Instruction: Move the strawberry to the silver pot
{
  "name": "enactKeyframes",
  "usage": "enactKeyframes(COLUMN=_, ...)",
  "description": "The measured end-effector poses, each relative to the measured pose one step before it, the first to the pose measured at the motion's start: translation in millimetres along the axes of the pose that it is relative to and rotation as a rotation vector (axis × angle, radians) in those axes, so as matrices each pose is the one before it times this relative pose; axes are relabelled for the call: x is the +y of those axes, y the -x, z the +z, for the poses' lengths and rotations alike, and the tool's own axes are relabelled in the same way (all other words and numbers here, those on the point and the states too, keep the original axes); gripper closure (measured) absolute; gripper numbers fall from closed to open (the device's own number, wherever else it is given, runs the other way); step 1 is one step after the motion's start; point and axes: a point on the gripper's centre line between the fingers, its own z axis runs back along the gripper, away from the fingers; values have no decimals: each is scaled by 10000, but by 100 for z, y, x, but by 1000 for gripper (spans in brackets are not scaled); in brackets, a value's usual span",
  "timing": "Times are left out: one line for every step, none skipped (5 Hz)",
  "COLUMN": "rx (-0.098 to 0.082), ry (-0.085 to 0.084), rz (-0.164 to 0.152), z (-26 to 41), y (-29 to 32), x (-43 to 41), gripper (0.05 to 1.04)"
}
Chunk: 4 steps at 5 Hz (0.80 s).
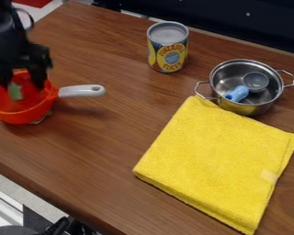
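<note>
Well to the left of the silver pot (pixel 247 109), the claw (pixel 20 85) hangs over the orange pan (pixel 17 117), its two fingers spread apart on either side of a green patch with red around it. That patch looks like the top of the strawberry (pixel 15 92), which would put the fruit inside the pan, far from the silver pot; how much of the red is fruit and how much is pan is hard to tell. The claw appears to be in place for the pick, with no firm hold to be seen. The closing, the lift, the carry rightward to the silver pot and the release all seem left to do. As for the surroundings, the pan's white handle (pixel 82 91) points toward the silver pot, so the fruit should rise clear of both wall and handle before it travels. Next, left of the silver pot and a little farther back, stands an upright can (pixel 168 48), best given some room. The folded yellow towel (pixel 217 156) spreads in front of the silver pot, one corner right by its base, and is low enough to pass over easily. Inside the silver pot itself lies a blue-handled scoop (pixel 237 93), which could tip or nudge the strawberry as it lands.
</note>
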Motion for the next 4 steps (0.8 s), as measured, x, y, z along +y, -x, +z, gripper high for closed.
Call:
enactKeyframes(rx=119, ry=38, rz=796, z=2149, y=-1570, x=307, gripper=382)
enactKeyframes(rx=311, ry=238, rz=784, z=1966, y=-823, x=-554, gripper=381)
enactKeyframes(rx=256, ry=44, rz=639, z=459, y=684, x=-2737, gripper=381)
enactKeyframes(rx=-152, ry=-38, rz=809, z=526, y=1315, x=-5089, gripper=381)
